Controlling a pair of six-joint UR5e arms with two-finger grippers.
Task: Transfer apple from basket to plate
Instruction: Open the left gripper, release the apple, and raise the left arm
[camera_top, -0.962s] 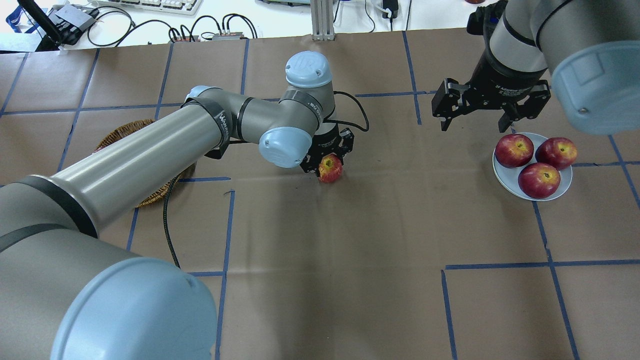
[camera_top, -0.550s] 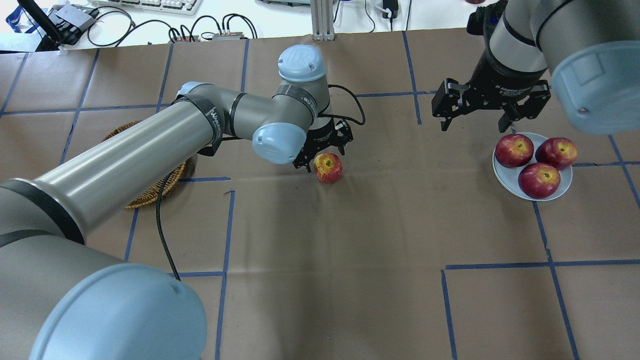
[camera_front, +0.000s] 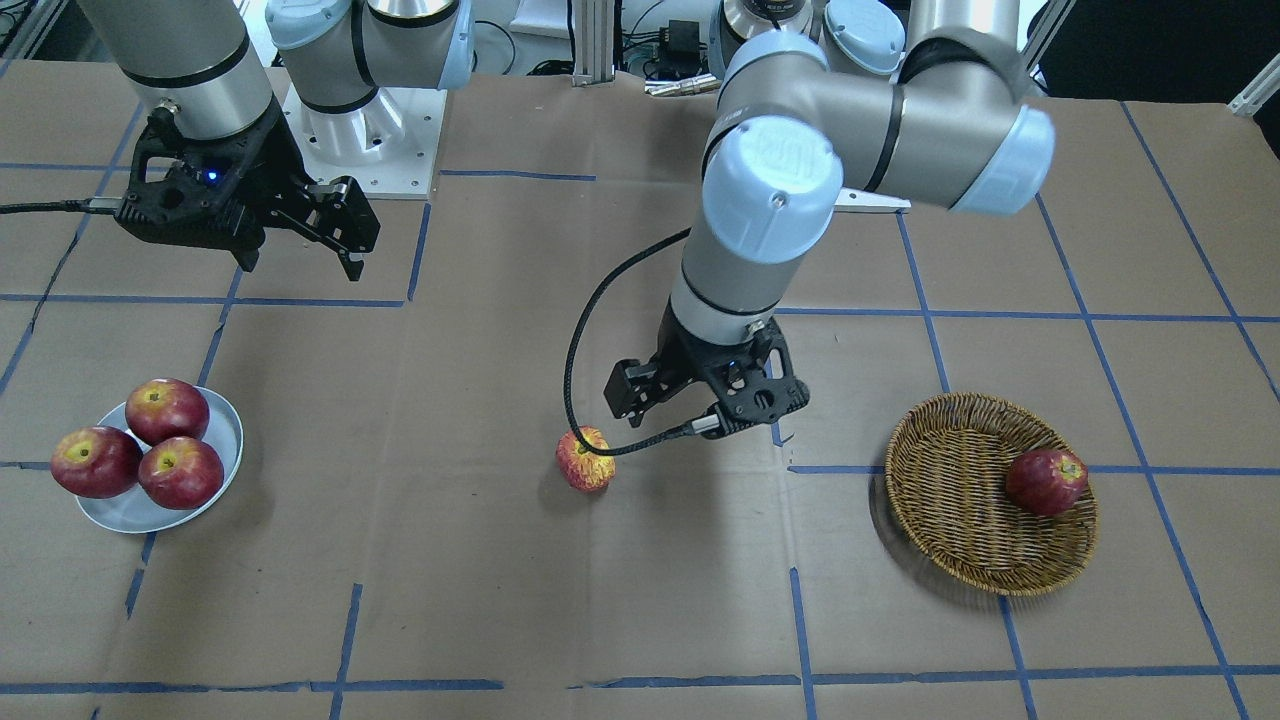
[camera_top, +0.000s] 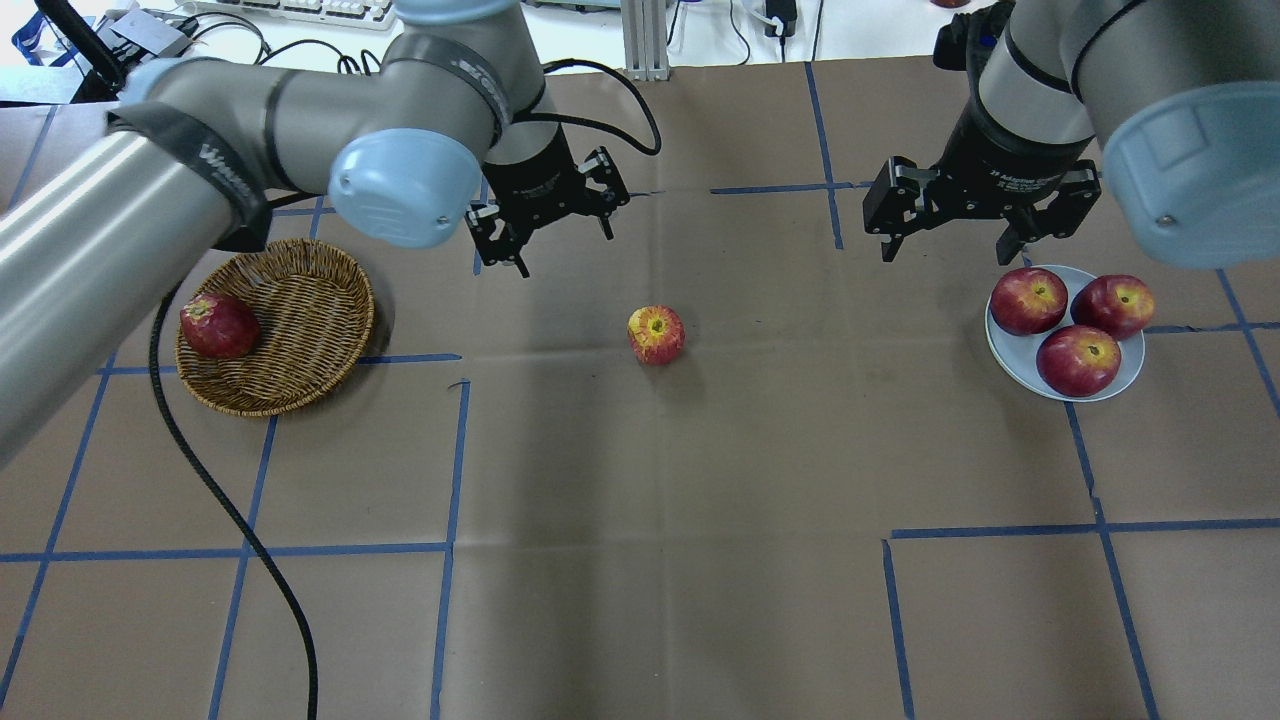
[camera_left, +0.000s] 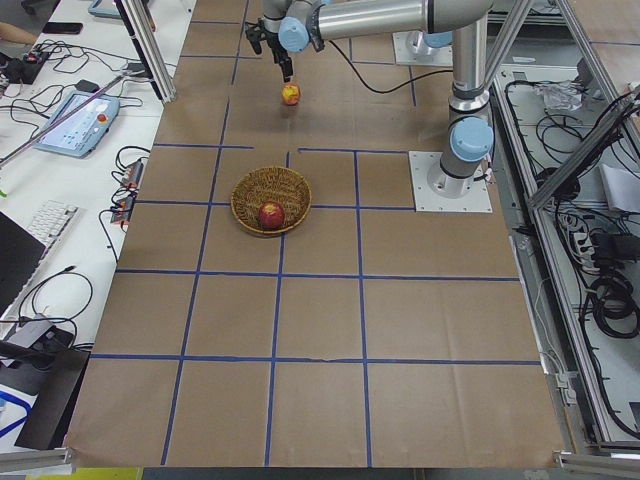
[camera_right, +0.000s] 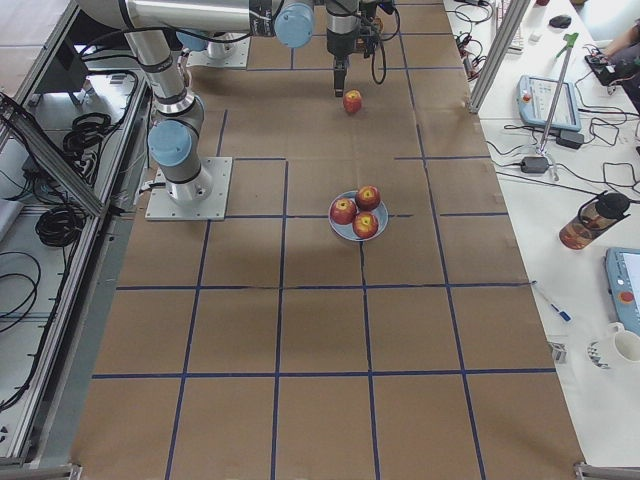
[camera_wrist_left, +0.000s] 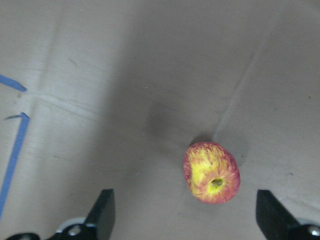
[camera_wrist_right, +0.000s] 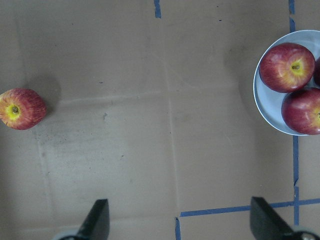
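Observation:
The pale red, yellow-streaked apple lies on the brown paper at the table's middle, apart from both grippers; it also shows in the front view and the left wrist view. My left gripper is open and empty, raised behind and left of the apple. The wicker basket at the left holds one dark red apple. The grey-blue plate at the right carries three dark red apples. My right gripper is open and empty, hovering just left of the plate.
A black cable trails from the left arm across the paper in front of the basket. Keyboards, cables and a metal post line the table's far edge. Blue tape lines grid the paper.
My left gripper has let go of the apple, risen and drawn back toward the far left. The apple stays where it was set down. The basket is now uncovered. The right arm has not moved.

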